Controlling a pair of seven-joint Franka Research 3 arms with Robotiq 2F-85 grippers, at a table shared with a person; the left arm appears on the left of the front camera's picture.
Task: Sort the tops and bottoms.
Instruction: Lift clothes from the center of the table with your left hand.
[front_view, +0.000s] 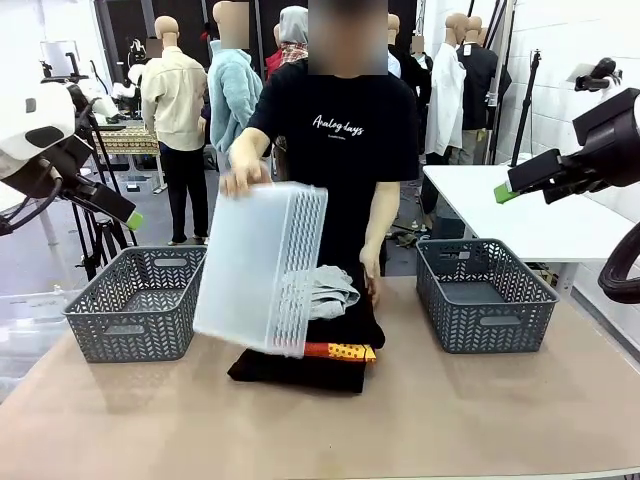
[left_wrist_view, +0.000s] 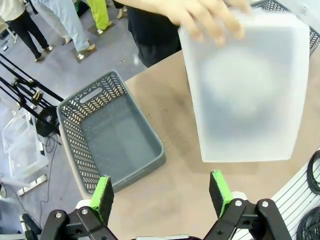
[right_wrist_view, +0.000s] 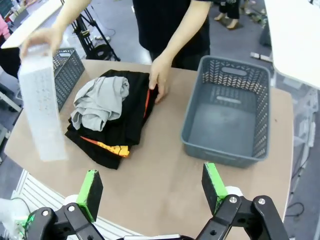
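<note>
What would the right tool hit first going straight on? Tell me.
The right tool would most likely meet bare tabletop between the clothes pile and the grey basket; depth is unclear.

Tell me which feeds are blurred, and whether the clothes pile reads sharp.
Left wrist view: the white bin and the person's hand on it are motion-smeared, the grey basket sharp. Right wrist view: the bin smeared, the clothes pile crisp. Front view: bin smeared, pile sharp.

— Work surface?
— Tan table (front_view: 450, 420), matt, evenly lit. A white table (front_view: 540, 225) stands beyond its far right corner.
— Surroundings?
— Smooth grey floor (left_wrist_view: 100, 55). White panelled wall (front_view: 560, 40) on the right. A black stand (left_wrist_view: 47, 120) rests on the floor at left.
</note>
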